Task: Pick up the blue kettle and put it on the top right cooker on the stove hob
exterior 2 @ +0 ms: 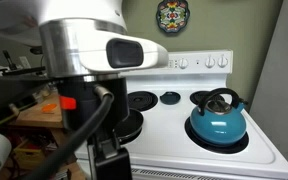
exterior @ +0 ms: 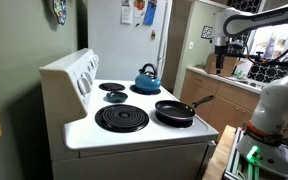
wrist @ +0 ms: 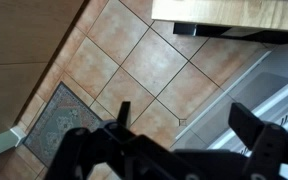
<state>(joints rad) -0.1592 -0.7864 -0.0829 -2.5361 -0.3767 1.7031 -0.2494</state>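
The blue kettle [exterior: 147,78] stands upright on a burner of the white stove hob [exterior: 84,128], on the side away from the raised knob panel. It also shows in an exterior view [exterior 2: 216,123] at the hob's front right. The top right cooker [exterior 2: 169,98], a small black coil by the back panel, is bare. My gripper [wrist: 189,125] is open and empty. In the wrist view it points down at a tiled floor, right beside the stove, with no kettle in sight.
A black frying pan [exterior: 174,112] sits on a front burner beside a large coil burner [exterior: 121,119]. My arm [exterior 2: 84,50] fills the near left of an exterior view. A wooden counter [exterior: 219,85] with clutter stands beyond the stove.
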